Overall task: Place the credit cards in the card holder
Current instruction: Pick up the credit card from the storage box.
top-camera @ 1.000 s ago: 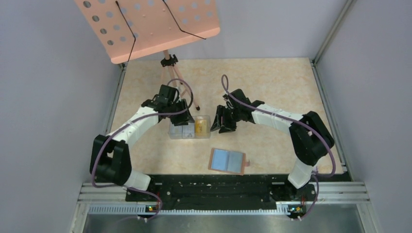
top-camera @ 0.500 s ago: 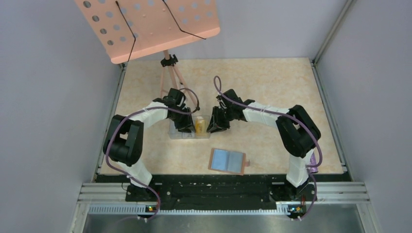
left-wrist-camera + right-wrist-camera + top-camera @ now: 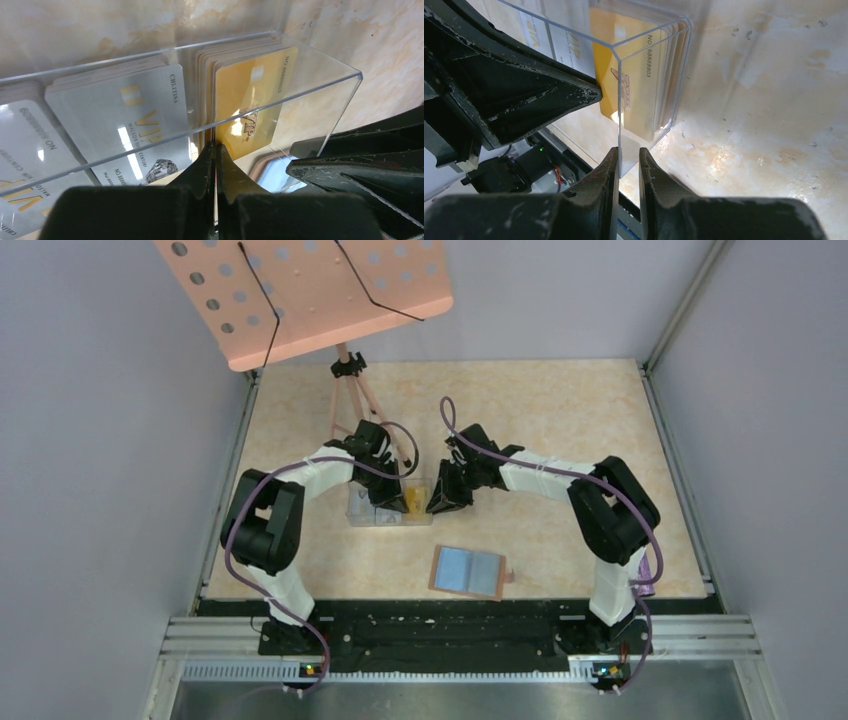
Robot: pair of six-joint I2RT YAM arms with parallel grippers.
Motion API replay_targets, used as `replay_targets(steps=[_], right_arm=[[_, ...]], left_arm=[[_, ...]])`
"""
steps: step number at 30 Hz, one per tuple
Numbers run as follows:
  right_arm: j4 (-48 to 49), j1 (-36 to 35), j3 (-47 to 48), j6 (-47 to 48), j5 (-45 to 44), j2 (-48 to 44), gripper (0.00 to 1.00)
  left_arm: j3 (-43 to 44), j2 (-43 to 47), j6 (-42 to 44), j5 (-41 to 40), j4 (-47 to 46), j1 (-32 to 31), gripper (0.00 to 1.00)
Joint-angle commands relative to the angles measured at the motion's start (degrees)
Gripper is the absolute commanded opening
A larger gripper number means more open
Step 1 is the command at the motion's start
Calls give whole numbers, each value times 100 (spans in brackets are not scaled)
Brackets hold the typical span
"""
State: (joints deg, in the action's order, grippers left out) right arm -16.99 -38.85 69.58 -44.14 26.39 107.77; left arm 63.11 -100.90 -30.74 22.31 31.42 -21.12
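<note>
Plainly the credit cards are light, stiff and slick, so an upper edge is the place to pinch. They stand in a clear box mid-tabletop. The left pincer is pressed together at the front yellow one's edge; whether it grips it I cannot tell. The right pincer clamps the box's corner wall. The card holder lies open by the near edge.

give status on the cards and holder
Left gripper shut, seemingly pinching a yellow card in the box. Right gripper clamped on the box's end wall. Holder lies open near the bases, no card showing in it. Nothing between box and holder.
</note>
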Motion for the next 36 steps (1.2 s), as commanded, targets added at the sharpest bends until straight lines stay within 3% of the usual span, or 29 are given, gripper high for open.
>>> replay_targets(steps=[1,13,21,36], right_arm=[[80,-121,218,30,156,-94,0],[-104,-180,38,63,76,-380,0],[-111,-183,9,69,85,-387,0],[-111,-183,-7,86,121,-369,0]], left_arm=[[246,-68,87,118,-235,-92,0],[360,146,73,-392,61,-356,0],[652,-28,291,-491,339,-395,22],[1325,-396,697,-1036,1069,-700,21]])
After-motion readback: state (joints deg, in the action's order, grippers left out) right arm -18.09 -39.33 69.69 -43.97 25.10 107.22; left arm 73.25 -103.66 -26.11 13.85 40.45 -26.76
